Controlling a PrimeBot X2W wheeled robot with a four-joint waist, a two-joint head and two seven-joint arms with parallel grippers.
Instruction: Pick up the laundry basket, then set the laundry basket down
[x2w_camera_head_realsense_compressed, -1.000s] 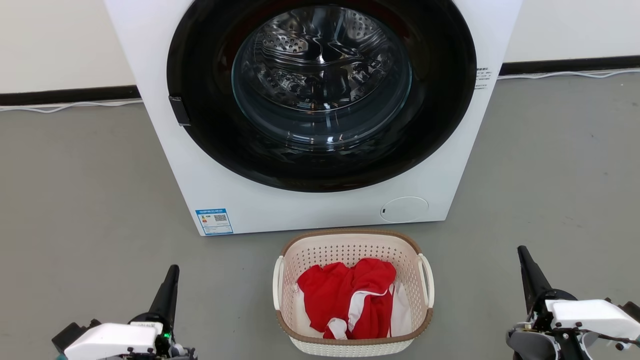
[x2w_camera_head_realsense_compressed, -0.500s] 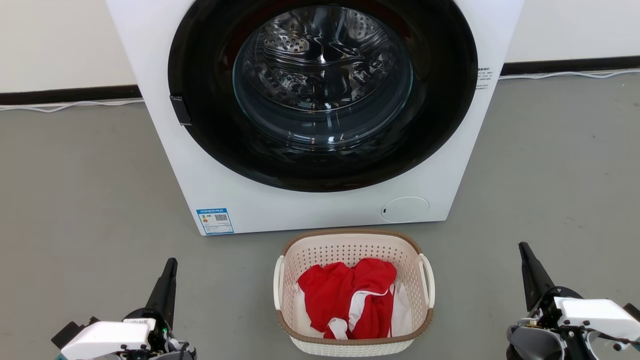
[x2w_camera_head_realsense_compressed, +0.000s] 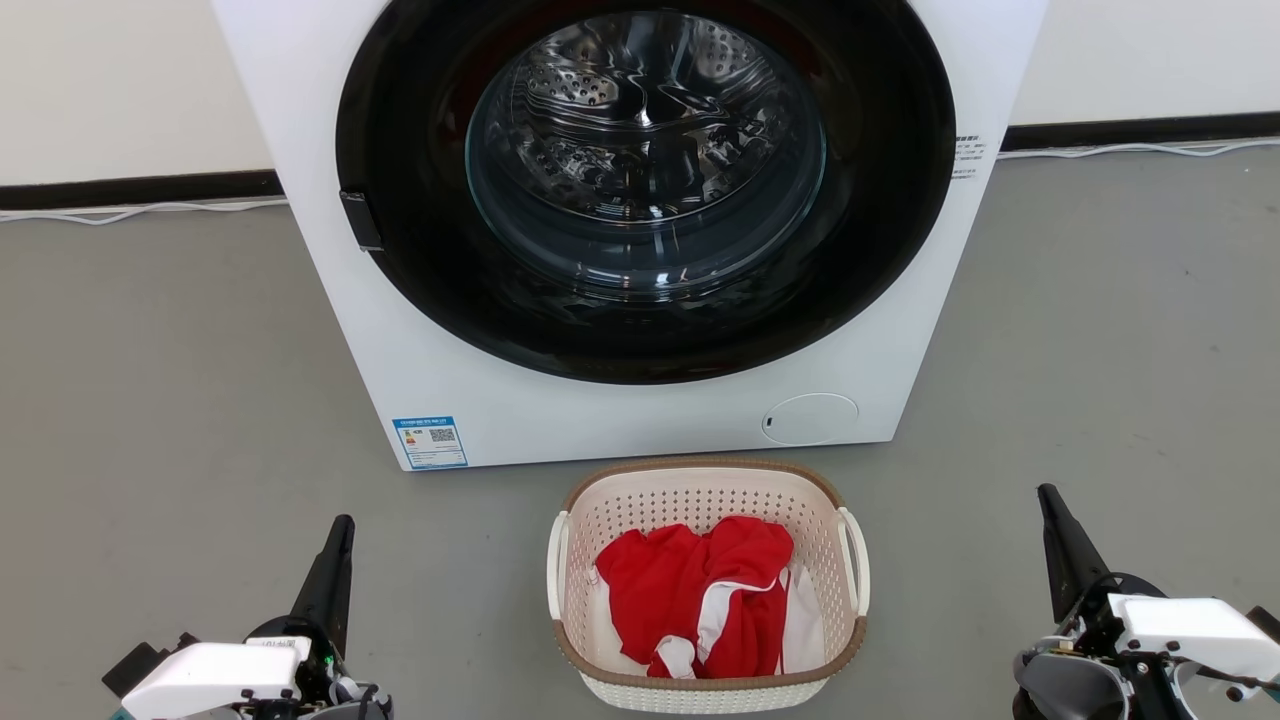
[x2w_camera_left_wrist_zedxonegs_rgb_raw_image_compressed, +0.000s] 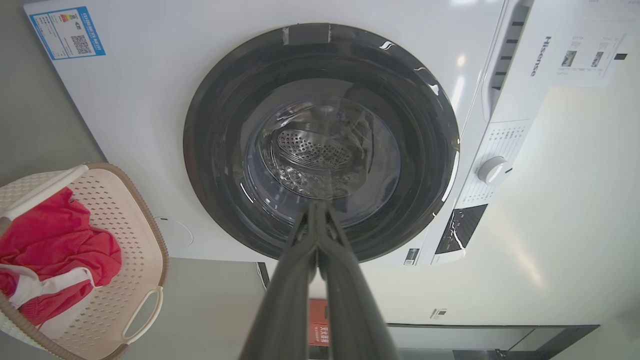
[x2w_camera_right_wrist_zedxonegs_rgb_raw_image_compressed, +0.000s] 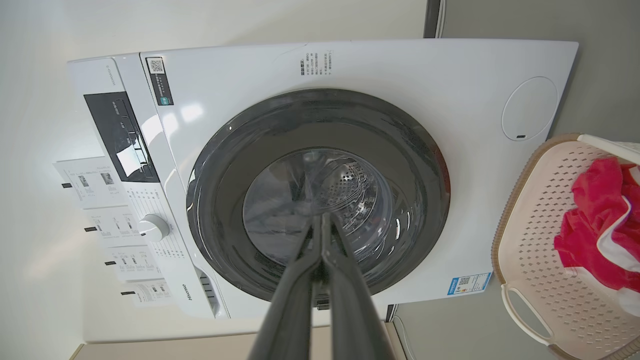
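1. cream-white perforated plastic with a brown rim: the laundry basket (x2w_camera_head_realsense_compressed: 700, 467) stands on the grey floor (x2w_camera_head_realsense_compressed: 150, 400) just in front of the washing machine (x2w_camera_head_realsense_compressed: 420, 330), below its round door.
2. red and white clothes (x2w_camera_head_realsense_compressed: 690, 590) lie inside it.
3. the left gripper (x2w_camera_head_realsense_compressed: 345, 524) hangs farther out from the machine, before its left corner, fingers pressed together, empty.
4. the right gripper (x2w_camera_head_realsense_compressed: 1045, 494) hangs past the machine's right corner, likewise closed and empty.
5. both are well apart from the basket.
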